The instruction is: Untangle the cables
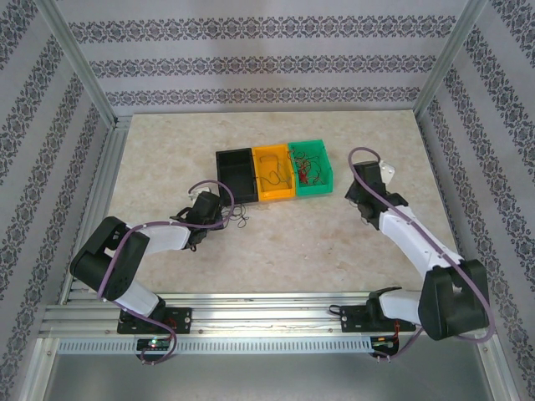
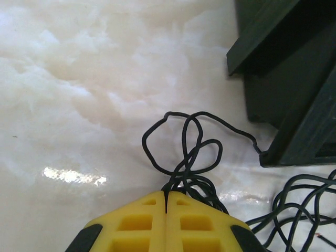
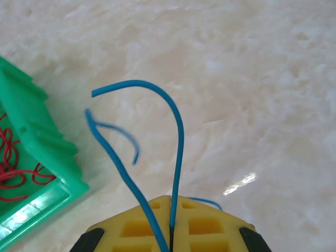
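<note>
Pulling-apart step: the left gripper (image 2: 166, 195) pinches a black wire (image 2: 183, 139) looping just ahead of it. The right gripper (image 3: 170, 202) pinches a blue wire (image 3: 181, 136) poking out front. Next, I think, the blue wire must go to the yellow bin.

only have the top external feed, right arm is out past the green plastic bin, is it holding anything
Observer: Yes. The right gripper has its jaws shut on thin blue wires that stick out from between them.
Operator: are those caught on the bin
Observer: No. Their ends curl free above the table, apart from the green plastic bin beside them.
Operator: and the left arm by the black bin
Observer: The left gripper is shut on a thin dark wire. The wire loops over the pale marbled tabletop, and one strand reaches the corner of the black plastic bin.
</note>
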